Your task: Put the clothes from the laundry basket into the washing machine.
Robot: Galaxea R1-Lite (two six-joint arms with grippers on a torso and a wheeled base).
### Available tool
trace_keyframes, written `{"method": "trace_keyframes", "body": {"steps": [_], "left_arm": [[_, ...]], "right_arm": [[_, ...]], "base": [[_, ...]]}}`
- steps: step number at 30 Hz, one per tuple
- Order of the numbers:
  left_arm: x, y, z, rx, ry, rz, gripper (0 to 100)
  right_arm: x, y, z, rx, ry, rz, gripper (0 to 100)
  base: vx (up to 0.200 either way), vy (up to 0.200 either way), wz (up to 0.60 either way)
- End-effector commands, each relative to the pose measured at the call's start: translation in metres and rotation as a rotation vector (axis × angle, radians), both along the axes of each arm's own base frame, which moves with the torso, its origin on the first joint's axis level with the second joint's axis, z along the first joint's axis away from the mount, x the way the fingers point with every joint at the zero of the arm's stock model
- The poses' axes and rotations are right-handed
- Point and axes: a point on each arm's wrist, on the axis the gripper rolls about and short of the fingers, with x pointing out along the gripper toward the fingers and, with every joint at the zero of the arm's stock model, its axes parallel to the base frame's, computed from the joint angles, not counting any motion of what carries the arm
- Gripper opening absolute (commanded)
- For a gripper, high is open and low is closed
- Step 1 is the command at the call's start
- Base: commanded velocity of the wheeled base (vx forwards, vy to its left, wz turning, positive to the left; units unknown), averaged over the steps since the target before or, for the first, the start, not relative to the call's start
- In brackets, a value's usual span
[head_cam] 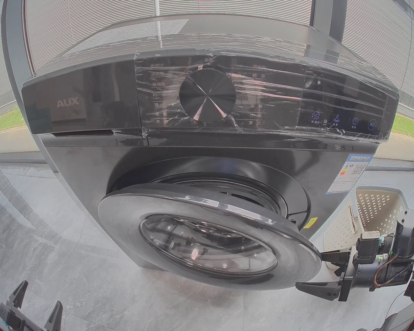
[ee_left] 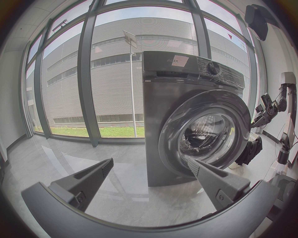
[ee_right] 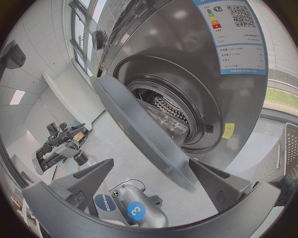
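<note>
Right gripper (head_cam: pixel 310 270) jaws apart at door (head_cam: pixel 125 224) edge.

Tall windows (ee_left: pixel 62 93) in dark frames ran from floor to ceiling along one side, and daylight came through them onto a glossy pale grey tiled floor (head_cam: pixel 64 241) that mirrored the frames. Outside stood a grey building (ee_left: pixel 111 77) with horizontal slats, a lamp post (ee_left: pixel 132 77) before it, a strip of grass (ee_left: pixel 118 131) at its foot and pale sky (ee_left: pixel 139 12) above. The side wall (ee_left: pixel 276 62) was white, with a dark device (ee_left: pixel 256 18) mounted high on it. The ceiling (ee_left: pixel 28 28) was of white panels.
</note>
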Motion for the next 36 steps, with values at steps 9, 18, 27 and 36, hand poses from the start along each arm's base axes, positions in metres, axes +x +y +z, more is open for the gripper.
{"method": "trace_keyframes", "body": {"steps": [9, 18, 27, 36], "left_arm": [[0.0, 0.0, -0.005, 0.0, -0.001, 0.0, 100], [0.0, 0.0, -0.005, 0.0, -0.001, 0.0, 100], [0.0, 0.0, -0.005, 0.0, -0.001, 0.0, 100], [0.0, 0.0, -0.005, 0.0, -0.001, 0.0, 100]], "right_arm": [[0.01, 0.0, 0.001, 0.006, -0.013, -0.031, 100], [0.015, 0.003, -0.007, -0.005, 0.001, -0.033, 100], [-0.001, -0.002, -0.019, -0.032, 0.041, -0.004, 100], [-0.002, -0.003, -0.017, -0.027, 0.032, -0.004, 100]], "base": [[0.0, 0.089, 0.0], [0.0, 0.111, 0.0], [0.0, 0.0, 0.0], [-0.022, 0.0, 0.0]]}}
